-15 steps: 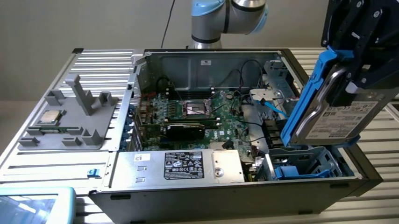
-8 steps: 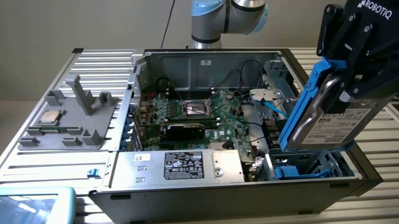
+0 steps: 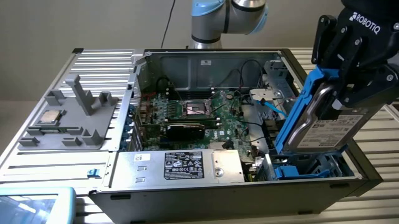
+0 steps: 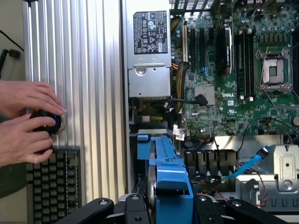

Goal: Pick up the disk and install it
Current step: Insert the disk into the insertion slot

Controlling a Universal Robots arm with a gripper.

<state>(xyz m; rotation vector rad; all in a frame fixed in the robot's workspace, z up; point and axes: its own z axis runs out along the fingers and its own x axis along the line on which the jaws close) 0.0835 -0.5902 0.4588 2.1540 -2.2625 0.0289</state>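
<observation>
- The black two-fingered claw (image 3: 346, 95) is clamped at a middling width on the disk (image 3: 330, 133), a flat silver-grey hard drive with a white printed label in a blue plastic carrier bracket. One finger presses on each broad face.
- The disk hangs on edge and tilted. Its lower end is at the mouth of the blue plastic drive bay (image 3: 305, 170) in a corner of the open black computer case (image 3: 349, 179). I cannot tell whether it touches the bay rails.
- Risk: at this tilt the bracket could catch on the bay's edge and jam or twist in the grip.
- Risk: the light-blue data cable (image 3: 271, 105) runs near the bay and could be pinched under the drive.
- Risk: a slip would drop the drive onto the blue drive bay beneath it.
- Outside the case, a person's hands (image 4: 28, 121) rest on a dark round controller (image 4: 49, 123) beside a black keyboard (image 4: 51, 182).
</observation>
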